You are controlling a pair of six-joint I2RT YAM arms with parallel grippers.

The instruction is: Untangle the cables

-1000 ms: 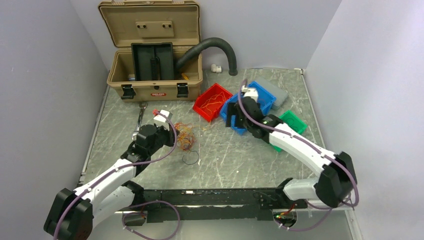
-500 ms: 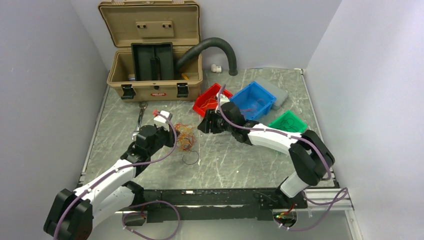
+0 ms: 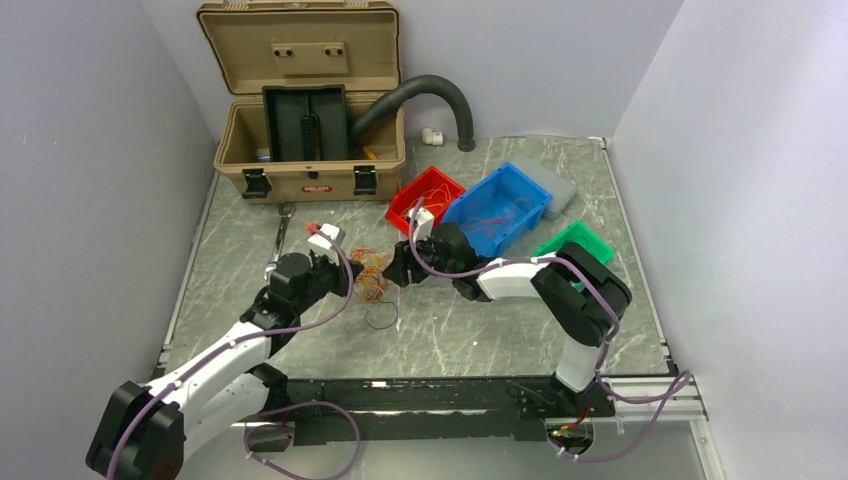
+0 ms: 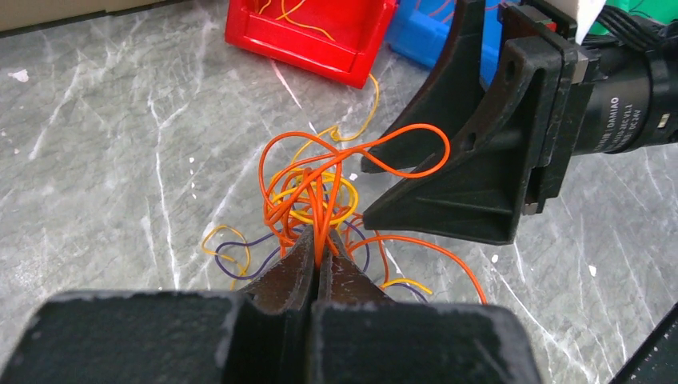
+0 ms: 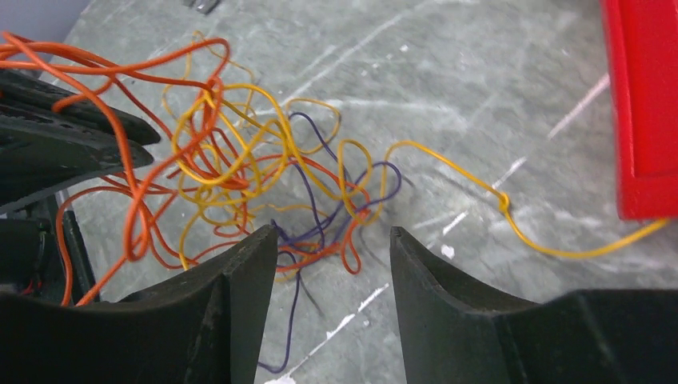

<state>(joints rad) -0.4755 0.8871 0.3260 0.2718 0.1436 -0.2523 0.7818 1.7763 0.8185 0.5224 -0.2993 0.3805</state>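
Marble table (image 3: 500,320) | cables (image 4: 317,208) tangled at centre, near red bin (image 3: 410,191) | left gripper (image 4: 320,248) clamped on orange strands, anchoring them; right gripper (image 5: 334,236) jaws apart over tangle, likely to pull one free

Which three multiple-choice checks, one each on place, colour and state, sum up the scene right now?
1. The tangle lies: A between the left gripper and the right gripper; B far from both; C hidden.
2. The wires pinched by the left gripper are: A green; B orange; C white.
3. The right gripper is: A shut on the tangle; B out of view; C open.

1 A, since both grippers flank it on the table.
2 B, since orange strands rise from the shut jaws.
3 C, since a clear gap shows between its jaws.
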